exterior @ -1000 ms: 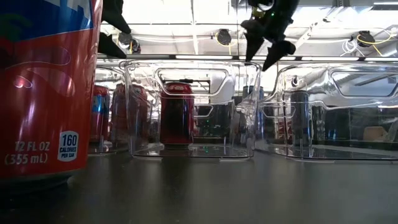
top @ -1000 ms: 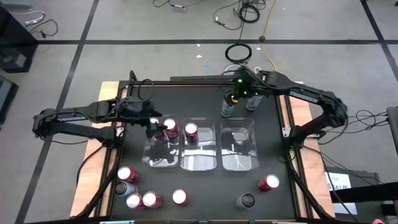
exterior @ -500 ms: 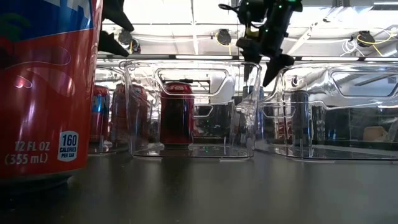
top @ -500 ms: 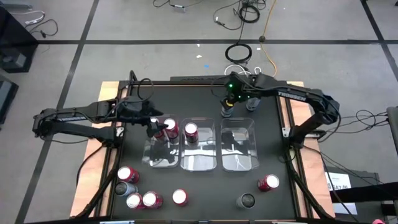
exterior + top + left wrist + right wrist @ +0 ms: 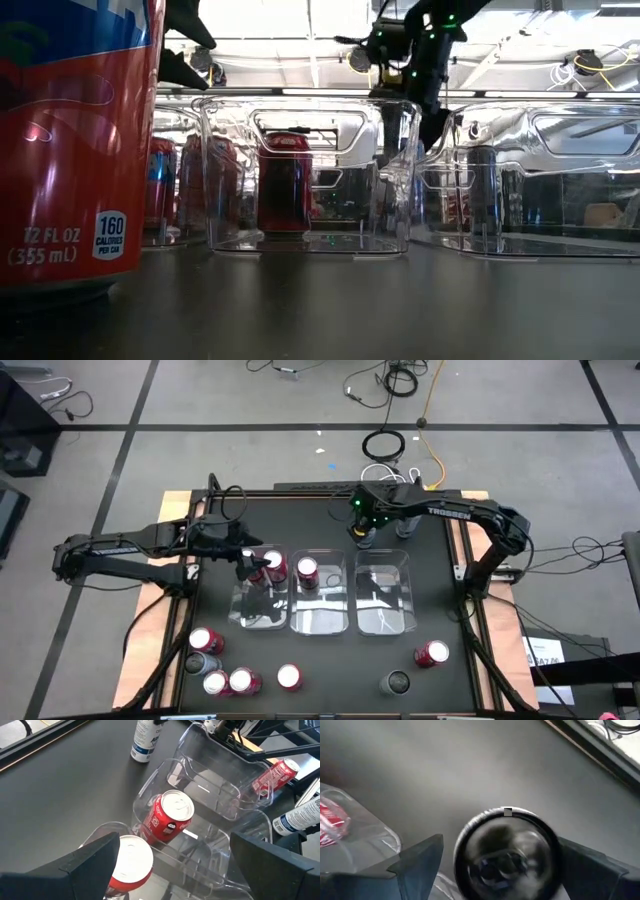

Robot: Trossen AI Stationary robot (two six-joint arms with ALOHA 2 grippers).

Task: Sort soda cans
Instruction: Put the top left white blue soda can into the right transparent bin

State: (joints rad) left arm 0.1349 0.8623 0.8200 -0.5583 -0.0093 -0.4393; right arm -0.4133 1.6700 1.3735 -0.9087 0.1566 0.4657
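Observation:
My right gripper (image 5: 364,531) is open and points steeply down over a pale soda can (image 5: 506,851) that stands upright on the table behind the clear bins. Its fingers (image 5: 420,862) stand on either side of the can's top, apart from it. A second pale can (image 5: 405,525) stands beside it. My left gripper (image 5: 250,565) hangs open above the left bin (image 5: 250,610), over a red can (image 5: 131,862) that stands in it. Another red can (image 5: 170,817) stands in the middle bin (image 5: 318,610).
The right bin (image 5: 384,605) holds no can. Loose cans stand near the table's front edge: red ones (image 5: 205,640), (image 5: 289,677), (image 5: 432,653) and pale ones (image 5: 200,663), (image 5: 397,682). A red can (image 5: 75,140) stands right before the low camera.
My right gripper has come down and toward the table's left edge, tipping more steeply downward, until its open fingers flank the top of the pale can behind the bins. The cans have stayed where they were.

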